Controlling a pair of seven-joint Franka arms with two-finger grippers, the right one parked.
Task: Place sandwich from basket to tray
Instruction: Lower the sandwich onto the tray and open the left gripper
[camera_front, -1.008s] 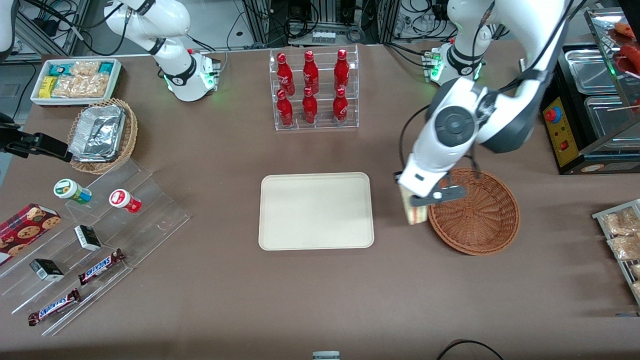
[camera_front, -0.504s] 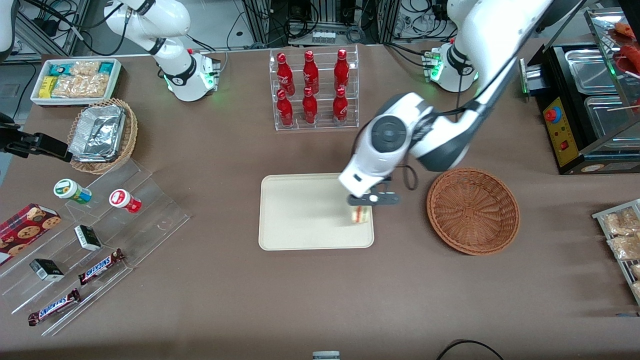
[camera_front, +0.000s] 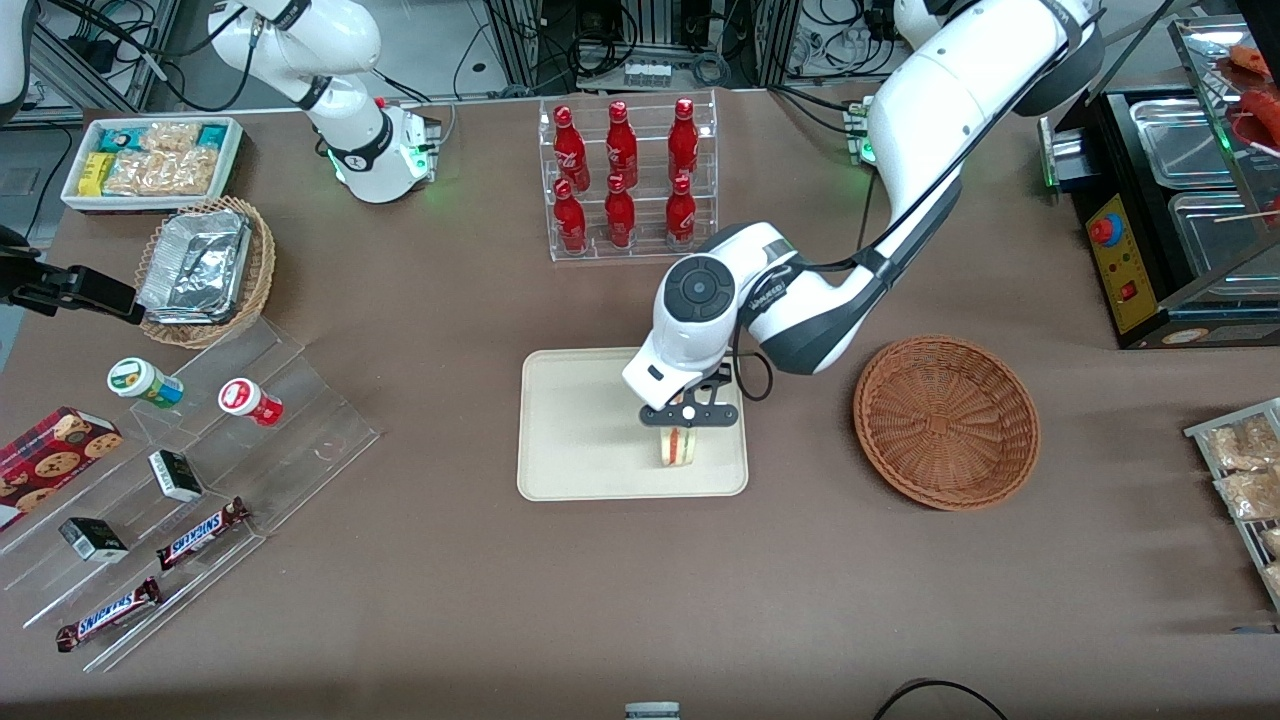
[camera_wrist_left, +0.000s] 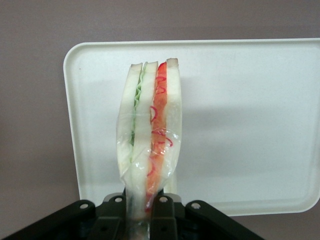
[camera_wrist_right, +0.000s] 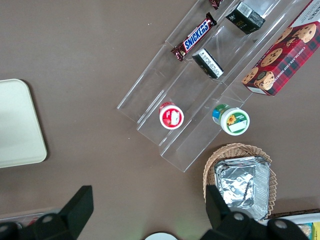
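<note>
My left gripper (camera_front: 684, 424) hangs over the cream tray (camera_front: 580, 430), above the part of it nearest the basket. It is shut on the clear-wrapped sandwich (camera_front: 678, 446), a pale bread wedge with red and green filling. In the left wrist view the sandwich (camera_wrist_left: 149, 145) stands between the black fingers (camera_wrist_left: 162, 220), with the tray (camera_wrist_left: 240, 120) beneath it. I cannot tell whether the sandwich touches the tray. The reddish-brown wicker basket (camera_front: 946, 421) sits empty beside the tray, toward the working arm's end.
A clear rack of red bottles (camera_front: 627, 180) stands farther from the front camera than the tray. Toward the parked arm's end are a clear stepped display with snacks (camera_front: 190, 480), a tan basket of foil trays (camera_front: 205, 270) and a white box of snack packets (camera_front: 152, 160).
The gripper carried the sandwich from beside the basket over onto the tray area, moving toward the parked arm's end and a little lower. The basket is left empty.
</note>
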